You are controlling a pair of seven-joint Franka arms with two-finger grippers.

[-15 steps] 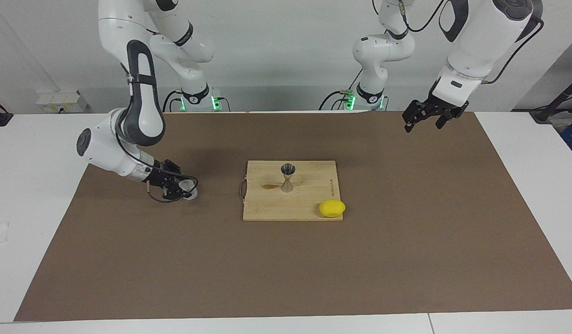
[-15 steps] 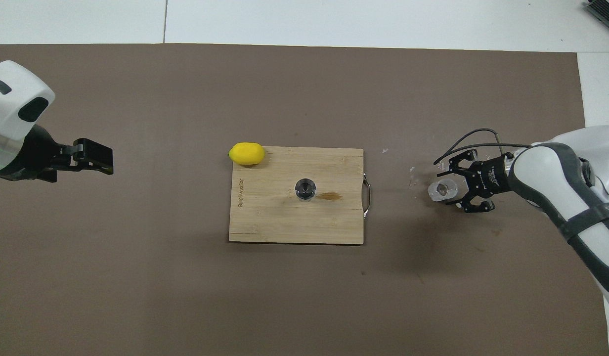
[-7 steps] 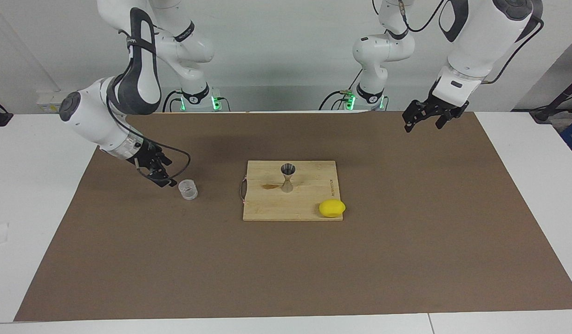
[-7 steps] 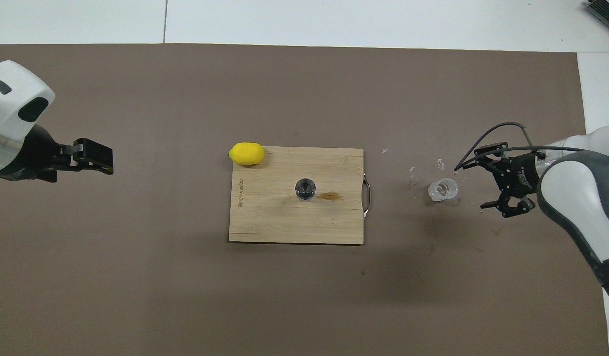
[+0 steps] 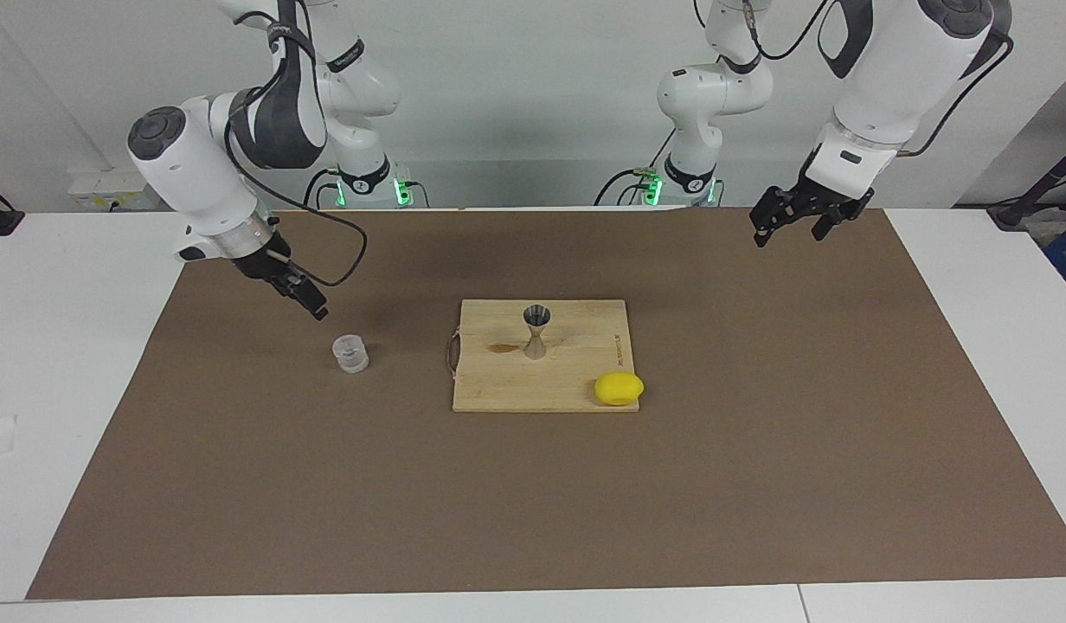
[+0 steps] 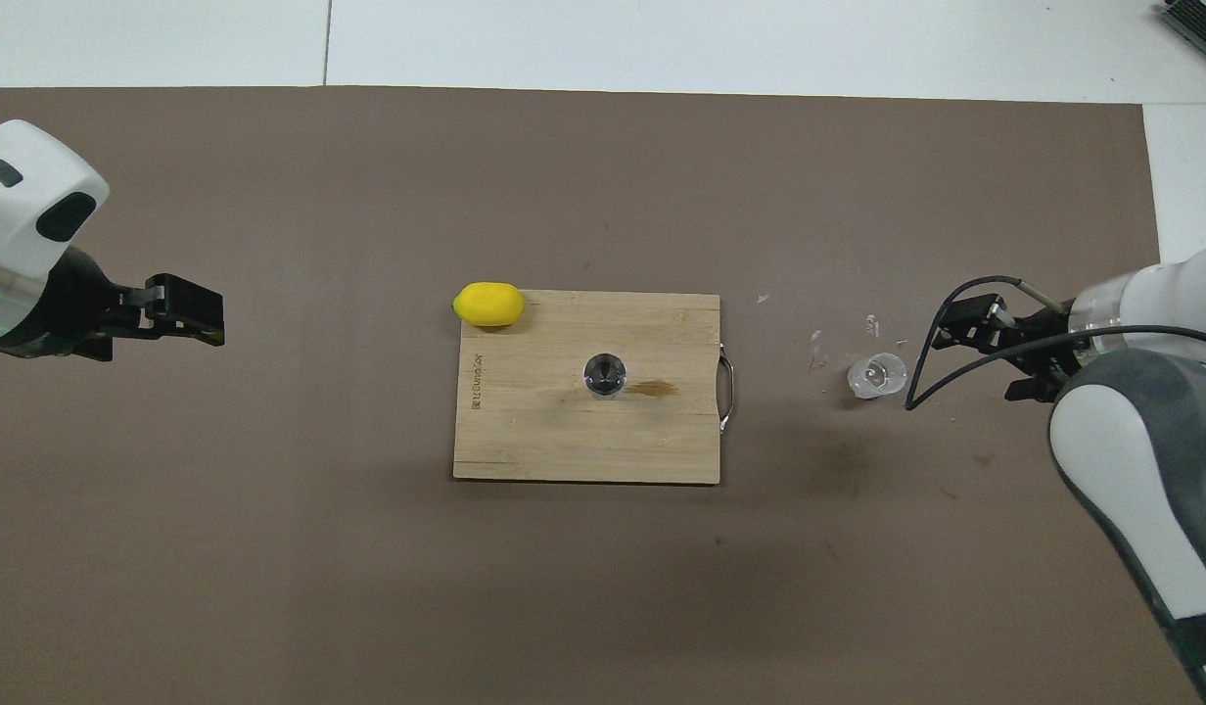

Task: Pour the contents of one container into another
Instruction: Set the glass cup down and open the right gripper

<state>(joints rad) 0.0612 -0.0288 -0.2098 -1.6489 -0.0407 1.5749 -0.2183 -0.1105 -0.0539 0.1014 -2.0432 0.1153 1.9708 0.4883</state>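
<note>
The clear squat cup (image 5: 350, 354) (image 6: 877, 375) stands upright on the brown mat, toward the right arm's end of the table, with nothing touching it. My right gripper (image 5: 313, 305) (image 6: 990, 354) hangs open and empty above the mat beside the cup, apart from it. On the wooden cutting board (image 5: 576, 381) (image 6: 525, 441) at mid-table, the metal hourglass jigger (image 5: 536, 330) (image 6: 604, 375) stands upright. Over the mat at its own end, my left gripper (image 5: 789, 227) (image 6: 187, 315) waits open and empty.
A yellow lemon (image 5: 619, 388) (image 6: 488, 304) rests at the corner of the board farther from the robots. A small brown stain (image 5: 503, 348) marks the board beside the jigger. The brown mat (image 5: 533, 502) covers most of the table.
My right gripper opened, let go of the cup on the mat, then rose and drew back toward its base. The cup stayed where it stood. The left arm held still.
</note>
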